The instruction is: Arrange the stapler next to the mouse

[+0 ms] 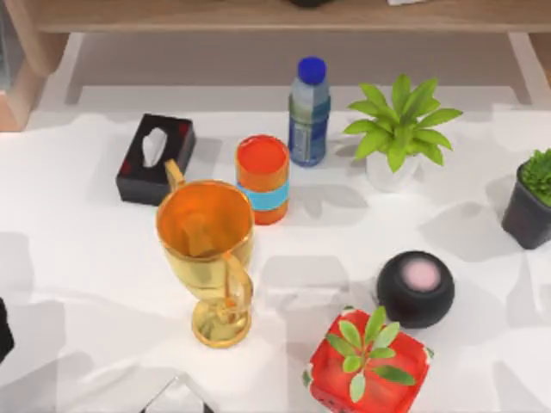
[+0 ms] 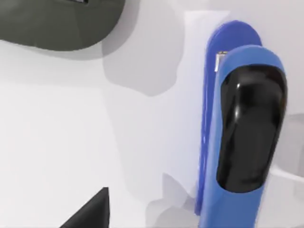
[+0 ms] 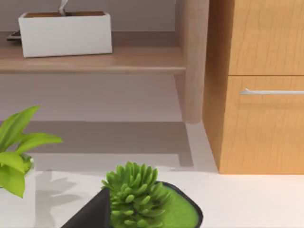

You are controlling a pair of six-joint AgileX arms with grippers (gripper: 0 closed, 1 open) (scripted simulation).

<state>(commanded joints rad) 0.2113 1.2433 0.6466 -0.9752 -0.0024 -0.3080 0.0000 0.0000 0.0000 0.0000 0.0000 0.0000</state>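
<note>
The stapler (image 2: 247,128) is blue with a glossy black top and lies on the white table in the left wrist view, close under that camera. A dark grey rounded body (image 2: 57,23), which looks like the mouse, lies a short way off from it, with bare table between them. A dark part of my left gripper (image 2: 90,213) shows at the picture's edge, beside the stapler and not touching it. In the right wrist view a dark part of my right gripper (image 3: 90,213) hangs just in front of a succulent in a black pot (image 3: 142,194).
The top view shows a tall golden cup (image 1: 207,258), an orange can (image 1: 263,176), a blue-capped bottle (image 1: 309,112), a black tissue box (image 1: 155,157), a leafy plant in a white pot (image 1: 398,129), a black round speaker (image 1: 415,288), a red-potted plant (image 1: 366,366) and a black-potted succulent (image 1: 532,202).
</note>
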